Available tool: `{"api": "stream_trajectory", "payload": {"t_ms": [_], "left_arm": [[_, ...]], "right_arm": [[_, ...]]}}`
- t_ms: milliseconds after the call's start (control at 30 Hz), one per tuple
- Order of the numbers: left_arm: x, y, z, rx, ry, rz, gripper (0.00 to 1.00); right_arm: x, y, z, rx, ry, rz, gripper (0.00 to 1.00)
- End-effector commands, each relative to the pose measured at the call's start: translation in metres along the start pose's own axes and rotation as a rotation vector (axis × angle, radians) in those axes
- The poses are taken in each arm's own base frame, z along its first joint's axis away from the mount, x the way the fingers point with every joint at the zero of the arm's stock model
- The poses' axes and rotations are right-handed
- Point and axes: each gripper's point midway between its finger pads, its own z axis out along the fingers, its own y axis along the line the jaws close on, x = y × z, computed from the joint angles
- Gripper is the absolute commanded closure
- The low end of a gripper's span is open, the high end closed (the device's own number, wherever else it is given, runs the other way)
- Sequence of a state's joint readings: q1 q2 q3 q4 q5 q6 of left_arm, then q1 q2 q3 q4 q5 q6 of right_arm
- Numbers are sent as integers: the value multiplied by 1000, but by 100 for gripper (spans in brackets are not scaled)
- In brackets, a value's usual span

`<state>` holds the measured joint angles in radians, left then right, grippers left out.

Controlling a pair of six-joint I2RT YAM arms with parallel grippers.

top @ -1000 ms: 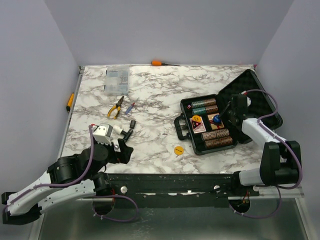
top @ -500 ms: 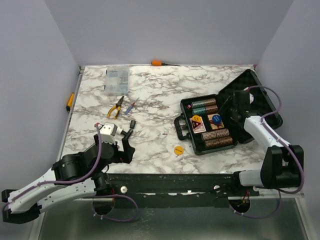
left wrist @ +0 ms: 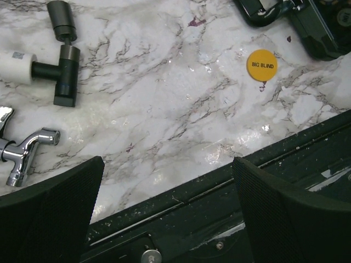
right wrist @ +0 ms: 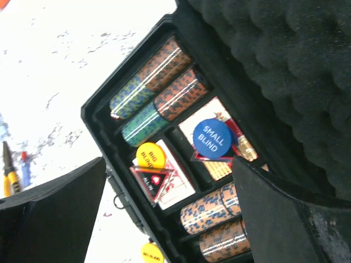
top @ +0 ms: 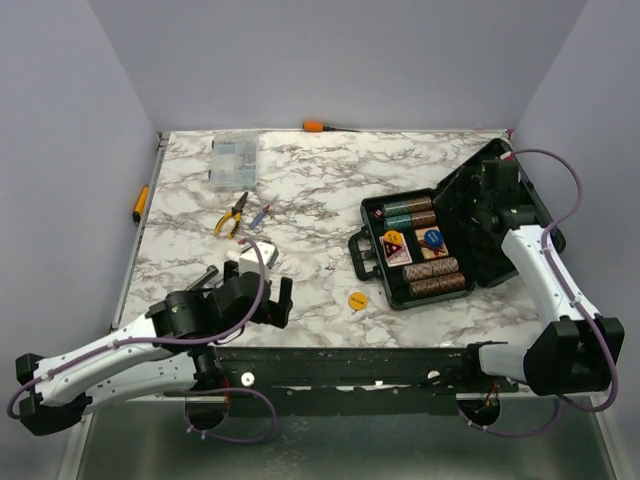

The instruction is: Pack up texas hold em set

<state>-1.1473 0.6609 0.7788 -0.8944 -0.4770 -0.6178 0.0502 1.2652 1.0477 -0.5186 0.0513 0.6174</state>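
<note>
Near left, well above the marble table (top: 320, 190): left gripper (left wrist: 165, 170), fingers spread wide, clamped on nothing. Just beyond it, a black T-fitting (left wrist: 61, 64) and a chrome tap (left wrist: 26, 147), both lying flat, apart from each other. Farther right, loose on the marble between gripper and case, a yellow disc (left wrist: 261, 65) marked BIG BLIND, face up, near the handle (top: 358, 256) but not touching it.

Right of centre, the black case (top: 485, 258), open. Long axis roughly near to far, far end swung slightly left; handle pointing left, foam-lined lid standing up along the right side. Inside, laid on their sides across the case: teal-and-brown chip stacks (top: 410, 212) at the far end, brown chip stacks (top: 436, 276) at the near end. Between them two card decks (right wrist: 181, 189), with a blue disc (right wrist: 213, 137) marked SMALL BLIND on one and a second yellow disc (right wrist: 151, 155) on the other.

At the lid, right gripper (right wrist: 169, 164), fingers wide, gripping nothing; contact with the foam not discernible.
</note>
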Motion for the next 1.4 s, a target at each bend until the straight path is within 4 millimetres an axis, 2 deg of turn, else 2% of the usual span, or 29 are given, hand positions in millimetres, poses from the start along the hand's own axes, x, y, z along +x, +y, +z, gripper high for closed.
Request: {"api": "stream_trajectory", "payload": {"t_ms": [0,200,500,667,833,1000,1200,1367], "left_arm": [[-14,-39,16,95,38,65,2],[-6,-69,50,114,151,93,2],[2,-104,92,154,254,179,2],[9,-114,117,129,307,207,2],[6,-126,139,107,316,228,3],[11,-139,158,115,332,250,5],[21,-162,174,163,366,292,13],[36,-168,186,174,416,288,19]], "right_arm": [[1,24,-32,-87,53,42,0],[-8,41,-72,-145,57,4,0],[-9,45,-137,-218,36,-23,0],[-15,50,-161,-239,25,-25,0],[-28,62,-182,-284,1,-24,0],[-32,66,-190,-301,-8,-37,0],[-25,67,-188,-316,16,-39,0],[-20,71,-185,-335,41,-40,0]]}}
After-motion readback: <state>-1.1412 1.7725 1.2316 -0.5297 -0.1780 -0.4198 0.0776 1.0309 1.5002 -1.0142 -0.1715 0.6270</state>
